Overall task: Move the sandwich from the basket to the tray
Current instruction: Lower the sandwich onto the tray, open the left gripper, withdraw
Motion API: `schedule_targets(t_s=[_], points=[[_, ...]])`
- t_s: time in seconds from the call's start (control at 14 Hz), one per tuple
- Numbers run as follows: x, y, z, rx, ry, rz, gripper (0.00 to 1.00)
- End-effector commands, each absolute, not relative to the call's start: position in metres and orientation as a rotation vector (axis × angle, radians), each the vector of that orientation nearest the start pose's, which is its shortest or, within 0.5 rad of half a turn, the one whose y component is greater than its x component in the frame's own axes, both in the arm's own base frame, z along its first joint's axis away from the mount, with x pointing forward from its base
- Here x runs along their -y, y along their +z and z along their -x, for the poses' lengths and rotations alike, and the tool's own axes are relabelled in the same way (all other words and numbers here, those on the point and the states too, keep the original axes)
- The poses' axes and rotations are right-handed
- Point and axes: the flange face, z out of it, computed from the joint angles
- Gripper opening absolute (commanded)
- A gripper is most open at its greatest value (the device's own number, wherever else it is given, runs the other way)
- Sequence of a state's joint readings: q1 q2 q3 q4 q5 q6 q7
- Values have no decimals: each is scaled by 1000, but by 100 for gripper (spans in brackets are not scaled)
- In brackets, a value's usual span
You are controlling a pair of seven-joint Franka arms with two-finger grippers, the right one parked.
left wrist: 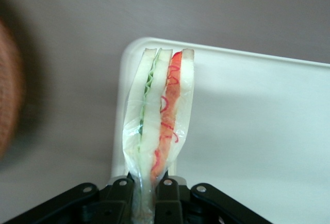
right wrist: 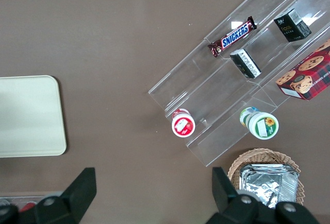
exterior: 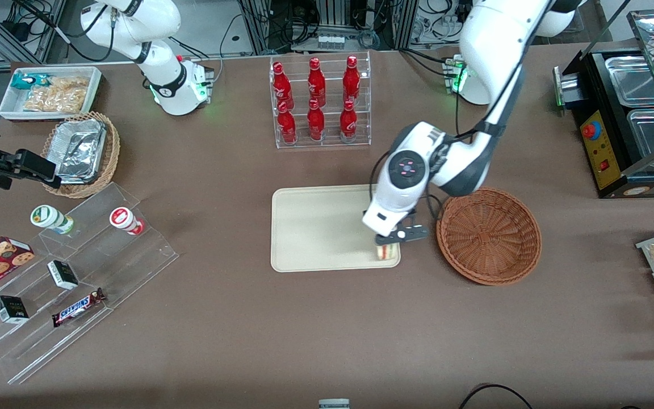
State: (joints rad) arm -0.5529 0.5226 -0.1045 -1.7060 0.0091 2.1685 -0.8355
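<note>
From the front we see the left gripper (exterior: 388,241) over the corner of the tray (exterior: 315,227) nearest the basket (exterior: 490,235), clamped on the sandwich (exterior: 386,251), which sits at that corner's rim while the basket lies just beside the tray. Through the left wrist camera we see the 2 fingers (left wrist: 167,193) pinching the wrapped sandwich (left wrist: 160,116) at 1 end, its green and red layers edge-on above the tray (left wrist: 258,131) corner. The right wrist camera shows us a bare end of the tray (right wrist: 31,116), the clear snack rack and the basket with foil in it.

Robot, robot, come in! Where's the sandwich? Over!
Gripper shut on sandwich, over tray corner nearest basket. Basket empty. Tray bare beneath, nothing in the way.
</note>
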Motion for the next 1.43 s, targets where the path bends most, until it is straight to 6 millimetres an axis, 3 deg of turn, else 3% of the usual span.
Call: schedule_targets(t_s=[0.0, 0.21, 0.43, 0.5, 0.57, 0.64, 0.71, 0.86, 1.14, 1.21, 1.36], points=[[454, 277, -528, 345, 109, 3119, 0], [492, 256, -511, 324, 116, 3116, 0], [508, 243, -509, 335, 135, 3130, 0], [511, 242, -506, 360, 139, 3132, 6], [511, 242, -507, 365, 139, 3131, 26], [506, 244, -511, 350, 133, 3130, 72], [506, 248, -512, 327, 132, 3142, 100], [505, 257, -515, 315, 115, 3147, 100], [497, 321, -514, 323, 84, 3146, 100], [489, 336, -515, 317, 87, 3123, 100], [451, 339, -539, 392, 72, 3045, 100]])
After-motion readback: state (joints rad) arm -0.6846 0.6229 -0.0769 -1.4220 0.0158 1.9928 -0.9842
